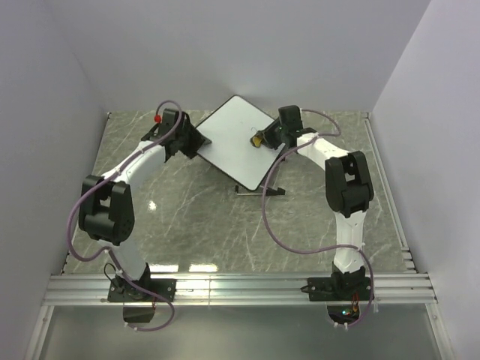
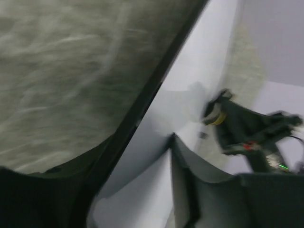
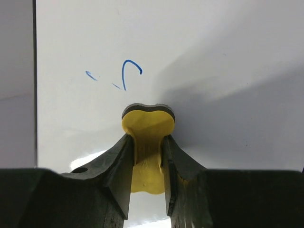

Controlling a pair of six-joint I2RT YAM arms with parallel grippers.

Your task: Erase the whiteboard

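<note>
The whiteboard point(image 1: 229, 142) stands tilted at the back middle of the table. In the right wrist view the whiteboard point(image 3: 218, 52) fills the frame and bears a few small blue marks point(image 3: 127, 72) near the top left. My right gripper point(image 1: 267, 137) point(image 3: 148, 145) is shut on a yellow eraser point(image 3: 148, 124) point(image 1: 257, 139), whose dark felt face presses on the board just below the marks. My left gripper point(image 1: 195, 142) point(image 2: 137, 190) is closing on the board's left black-rimmed edge point(image 2: 142, 109), one finger at each face. The eraser point(image 2: 217, 118) also shows in the left wrist view.
The board's black stand feet point(image 1: 259, 191) rest on the grey marble table point(image 1: 195, 217). White walls close in at the back and both sides. A metal rail point(image 1: 240, 286) runs along the near edge. Purple cables loop beside each arm.
</note>
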